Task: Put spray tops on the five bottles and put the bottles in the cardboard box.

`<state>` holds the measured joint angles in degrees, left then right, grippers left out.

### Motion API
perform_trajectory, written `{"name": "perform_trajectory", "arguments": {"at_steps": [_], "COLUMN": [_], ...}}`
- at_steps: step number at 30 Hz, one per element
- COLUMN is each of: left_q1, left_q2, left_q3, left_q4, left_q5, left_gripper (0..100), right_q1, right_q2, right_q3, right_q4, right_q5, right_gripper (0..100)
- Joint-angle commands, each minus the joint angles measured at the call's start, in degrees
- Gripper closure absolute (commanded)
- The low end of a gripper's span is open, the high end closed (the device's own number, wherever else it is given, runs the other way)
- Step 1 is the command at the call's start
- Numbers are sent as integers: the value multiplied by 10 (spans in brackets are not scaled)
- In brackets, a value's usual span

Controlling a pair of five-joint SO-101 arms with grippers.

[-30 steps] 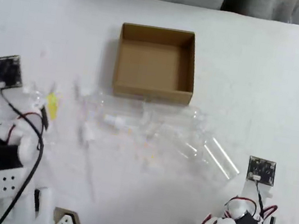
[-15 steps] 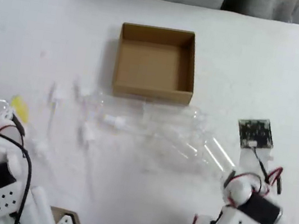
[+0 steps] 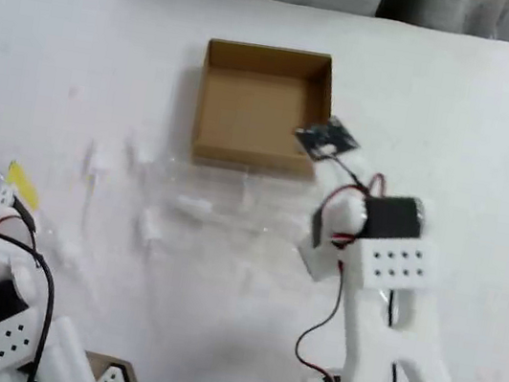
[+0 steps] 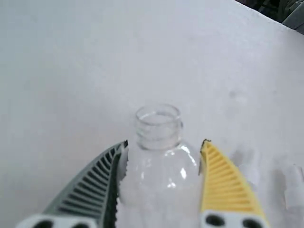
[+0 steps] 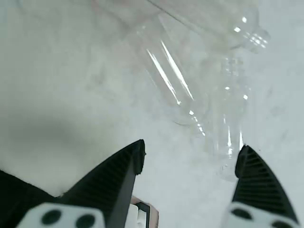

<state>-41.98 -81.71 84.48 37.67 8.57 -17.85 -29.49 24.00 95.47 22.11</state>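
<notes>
The cardboard box (image 3: 257, 160) — square, matte brown, open-topped — sits upper centre of the high view on the white worktop (image 3: 480, 111). Just below it lie clear, glossy plastic bottles (image 3: 274, 221) and small white spray tops (image 3: 192, 205). At lower left the left end effector (image 4: 165, 142), with ribbed grey and yellow fingers (image 4: 95, 185), is clamped on an open-necked clear bottle (image 4: 159, 124). The right end effector (image 5: 193, 145) — black ribbed fingers (image 5: 114, 180) spread wide — hangs over the lying bottles, gripping nothing.

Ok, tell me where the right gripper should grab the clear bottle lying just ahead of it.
Probably across the middle of its body, from above. The bottle lies on its side on the table, long and round, and the open right gripper hangs above it.
</notes>
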Motion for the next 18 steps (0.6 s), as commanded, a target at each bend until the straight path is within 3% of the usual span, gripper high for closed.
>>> {"name": "perform_trajectory", "arguments": {"at_steps": [1,6,12,18], "left_q1": [21,21,18,17], "left_q2": [4,114,287,462], "left_q3": [-22,-77,-129,-220], "left_q4": [-3,6,-62,-66], "left_q5": [6,6,6,6], "left_gripper": [891,891,891,889], "right_q1": [-68,-112,-142,-160], "right_q2": [29,53,57,58], "right_q3": [-40,-42,-43,-43], "right_q4": [1,-39,-51,-54], "right_q5": [-24,-37,-36,-36], "right_gripper": [723,723,723,723]}}
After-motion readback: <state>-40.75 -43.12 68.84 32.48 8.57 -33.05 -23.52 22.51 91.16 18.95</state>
